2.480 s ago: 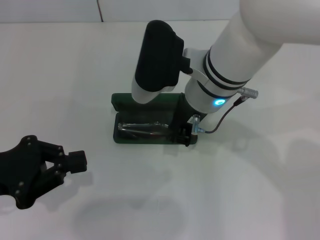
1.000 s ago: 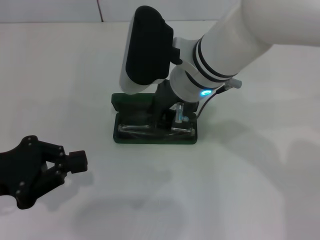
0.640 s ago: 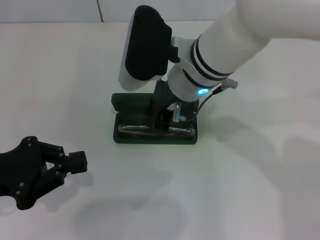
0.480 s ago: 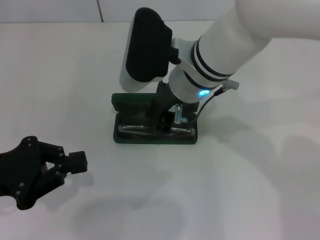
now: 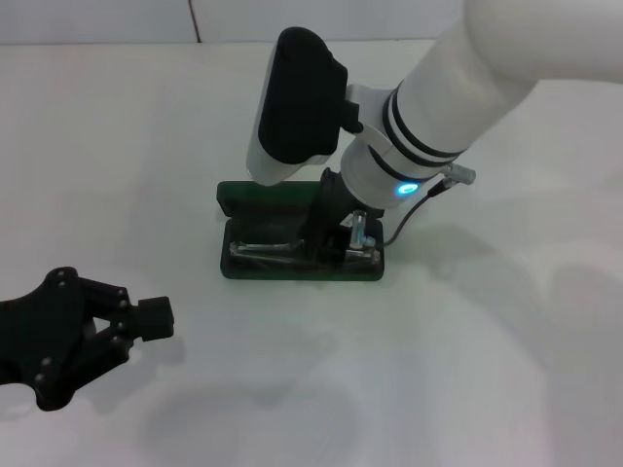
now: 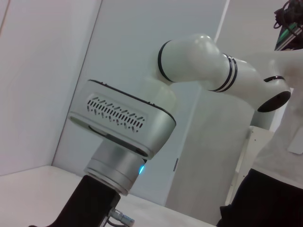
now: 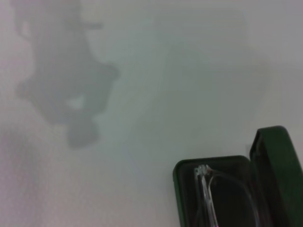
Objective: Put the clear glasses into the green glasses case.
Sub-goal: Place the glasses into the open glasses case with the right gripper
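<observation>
Near the middle of the white tabletop (image 5: 506, 350), the green glasses case (image 5: 251, 269) lies open, its lid standing up on the far side, and the clear glasses (image 5: 277, 251) already rest inside its tray. The right wrist view confirms this, showing one clear arm and part of the lens lying in the dark lining. The right tool (image 5: 336, 243) reaches down into the middle of the case, so the placing step looks close to done; what remains is probably to let go, lift clear without dragging the frame out, and perhaps shut the lid. Whether its fingers grip the glasses or stand apart cannot be told, since the wrist and arm cover them. The middle of the glasses is hidden too. The left tool (image 5: 136, 319) sits parked at the near left, fingers nearly closed, holding nothing.
</observation>
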